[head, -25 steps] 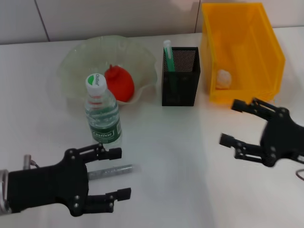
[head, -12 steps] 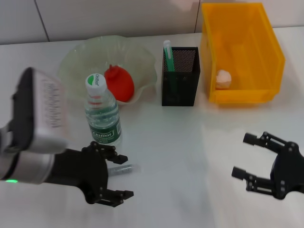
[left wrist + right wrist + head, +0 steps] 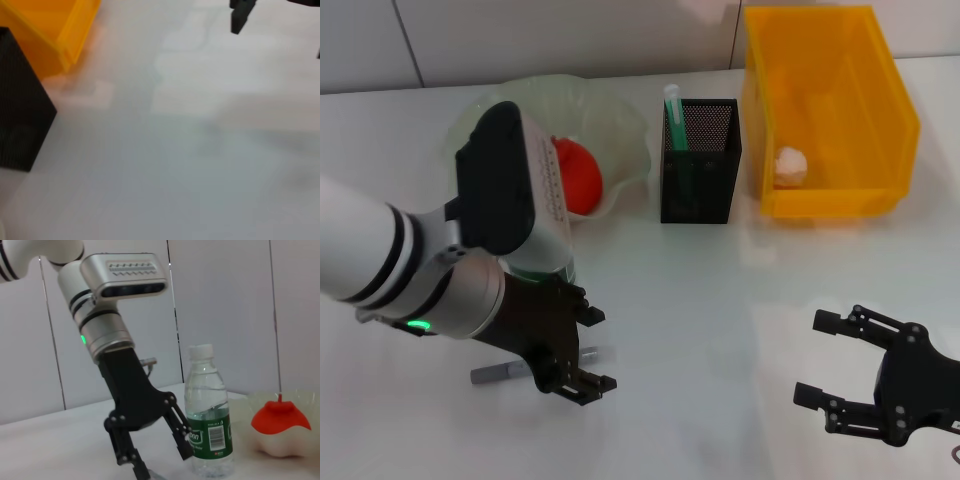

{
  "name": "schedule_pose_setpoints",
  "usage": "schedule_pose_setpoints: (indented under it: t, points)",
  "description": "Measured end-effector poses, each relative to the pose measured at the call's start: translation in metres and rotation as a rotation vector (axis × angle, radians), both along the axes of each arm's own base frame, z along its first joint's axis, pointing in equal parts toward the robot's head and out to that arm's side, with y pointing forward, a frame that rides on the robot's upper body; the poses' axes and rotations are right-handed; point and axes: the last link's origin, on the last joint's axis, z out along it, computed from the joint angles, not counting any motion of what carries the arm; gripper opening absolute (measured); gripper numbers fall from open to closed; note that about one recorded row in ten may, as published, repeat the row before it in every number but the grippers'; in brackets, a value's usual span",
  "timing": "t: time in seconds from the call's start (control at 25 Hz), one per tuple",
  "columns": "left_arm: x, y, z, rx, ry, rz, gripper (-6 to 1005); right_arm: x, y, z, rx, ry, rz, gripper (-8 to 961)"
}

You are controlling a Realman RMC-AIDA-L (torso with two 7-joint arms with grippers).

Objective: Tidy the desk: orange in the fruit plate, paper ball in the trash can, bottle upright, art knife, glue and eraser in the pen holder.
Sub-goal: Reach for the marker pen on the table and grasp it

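Art knife (image 3: 500, 373) pickup in hand: left claw (image 3: 582, 352) spread open directly above it; descent and closure needed. Right claw (image 3: 840, 370) open, idle.

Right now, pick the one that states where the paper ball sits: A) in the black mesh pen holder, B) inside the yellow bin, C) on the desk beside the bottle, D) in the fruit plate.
B: the paper ball lies on the floor of the yellow bin, apart from the pen holder and the fruit plate.

Bright even light, soft shadows, blurred wrist view
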Motion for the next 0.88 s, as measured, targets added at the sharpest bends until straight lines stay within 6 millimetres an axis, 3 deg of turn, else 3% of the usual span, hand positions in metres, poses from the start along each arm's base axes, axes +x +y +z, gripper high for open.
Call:
schedule_pose_setpoints:
  t: [0.16,0.44,0.88]
  points:
    - [-0.004,0.012,-0.01,-0.007,0.057,0.028,744,0.0,-0.001,-0.002,-0.008,0.002,-0.003,829]
    - [-0.005,0.017,-0.015,-0.003,0.065,0.036,740,0.002,-0.002,-0.004,-0.013,-0.009,-0.017,826]
    - [-0.013,0.016,-0.024,0.004,0.141,0.03,525,0.003,-0.001,-0.007,-0.024,-0.013,-0.021,821]
